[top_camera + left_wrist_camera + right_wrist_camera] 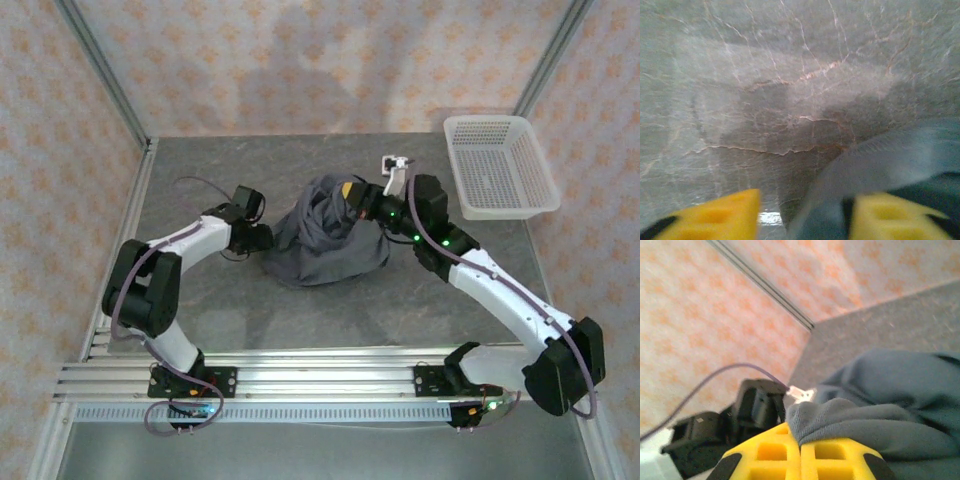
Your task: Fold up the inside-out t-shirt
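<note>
"Two end effectors from above: where is the inside-out t-shirt [325, 240] against them?"

"Bunched on the grey worktop [300, 320], between them. The left end effector [262, 238] touches its left edge. The right end effector [350, 195] sits at the heaped far-right part. A white mesh basket [500, 165] stands well off to the right of the right one."

"And the left wrist view?"

"The left end effector [802, 205] is wide, its yellow fingers [715, 217] well apart. A blurred hem of the t-shirt [890, 155] runs just ahead of the right-hand finger and down into the gap. Veined worktop [765, 75] lies beyond."

"The right wrist view?"

"The right end effector [800, 445] has its fingers [770, 452] pressed together, pinching a fold of the t-shirt [880, 390] at the tips. Beyond them, to the left, is the left arm's dark wrist [750, 410], with patterned wall [715, 305] behind."
</note>
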`<state>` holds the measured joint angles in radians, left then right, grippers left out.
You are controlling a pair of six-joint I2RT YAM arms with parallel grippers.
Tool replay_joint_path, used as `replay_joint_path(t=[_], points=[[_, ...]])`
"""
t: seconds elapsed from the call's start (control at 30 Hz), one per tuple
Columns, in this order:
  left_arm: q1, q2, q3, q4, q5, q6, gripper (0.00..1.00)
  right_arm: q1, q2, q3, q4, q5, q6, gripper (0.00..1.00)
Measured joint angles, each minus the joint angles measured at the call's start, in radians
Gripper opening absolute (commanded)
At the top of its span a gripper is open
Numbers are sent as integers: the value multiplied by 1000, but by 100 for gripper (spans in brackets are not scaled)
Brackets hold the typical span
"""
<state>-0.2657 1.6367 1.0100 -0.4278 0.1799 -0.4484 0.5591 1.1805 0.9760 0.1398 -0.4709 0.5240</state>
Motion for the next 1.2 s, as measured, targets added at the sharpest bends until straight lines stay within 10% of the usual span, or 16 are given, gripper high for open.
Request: replay_joint_path(t=[0.3, 0.6, 0.73, 0.8, 1.03, 1.2], points=[[-111, -454, 131, 59, 101, 4, 90, 1, 53, 29, 11, 74, 82, 0], [-203, -141, 189, 183, 237, -92, 81, 1, 73, 104, 27, 31, 87, 0], [-201, -24, 76, 252, 312, -165, 47, 1, 44, 106, 34, 35, 93, 0], [-200, -2, 31, 302, 364, -201, 0, 1, 39, 106, 34, 31, 95, 0], [-156, -90, 18, 446, 438, -299, 0, 1, -105, -83, 113, 71, 92, 0], [-87, -253, 80, 471, 464, -338, 0, 33, -294, -545, 214, 175, 35, 21]])
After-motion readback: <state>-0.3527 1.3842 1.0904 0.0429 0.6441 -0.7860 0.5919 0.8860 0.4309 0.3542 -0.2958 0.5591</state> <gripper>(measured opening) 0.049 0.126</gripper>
